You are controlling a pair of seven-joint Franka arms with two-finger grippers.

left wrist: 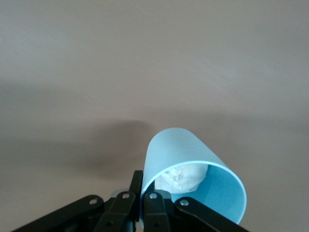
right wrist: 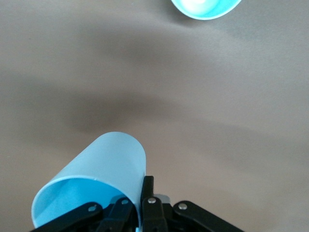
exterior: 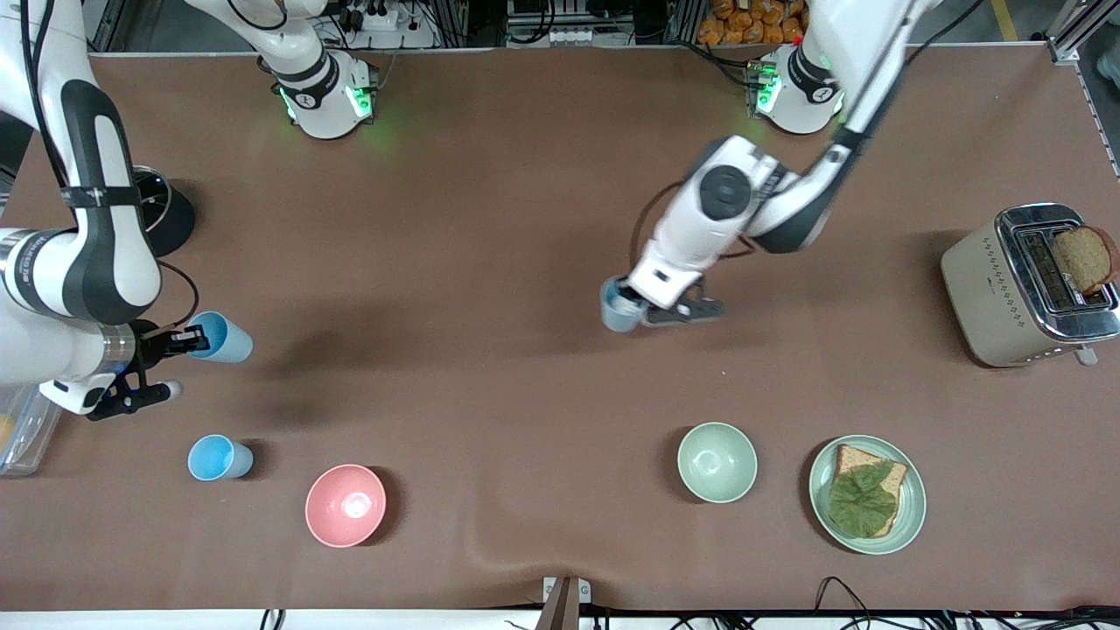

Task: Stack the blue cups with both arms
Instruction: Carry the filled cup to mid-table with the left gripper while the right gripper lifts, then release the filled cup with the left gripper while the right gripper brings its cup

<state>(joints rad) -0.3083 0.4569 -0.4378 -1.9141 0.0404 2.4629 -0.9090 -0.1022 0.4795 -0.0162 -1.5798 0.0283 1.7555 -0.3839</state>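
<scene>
My left gripper (exterior: 633, 307) is shut on the rim of a light-blue cup (exterior: 618, 311) and holds it over the middle of the table. In the left wrist view, one finger is inside and one outside the cup (left wrist: 179, 151) at the gripper (left wrist: 143, 194). A white crumpled lump (left wrist: 184, 178) lies in this cup. My right gripper (exterior: 186, 342) is shut on the rim of a second blue cup (exterior: 223, 338), tilted on its side, at the right arm's end. The right wrist view shows that cup (right wrist: 104, 162) in the gripper (right wrist: 140, 199). A third blue cup (exterior: 217, 458) stands upright on the table, also visible in the right wrist view (right wrist: 205, 7).
A pink bowl (exterior: 346, 505) and a pale green bowl (exterior: 717, 461) stand near the front camera. A green plate (exterior: 910, 525) holds bread with a leaf. A toaster (exterior: 989, 289) with a bread slice stands at the left arm's end. A clear container (exterior: 22, 433) sits at the right arm's end.
</scene>
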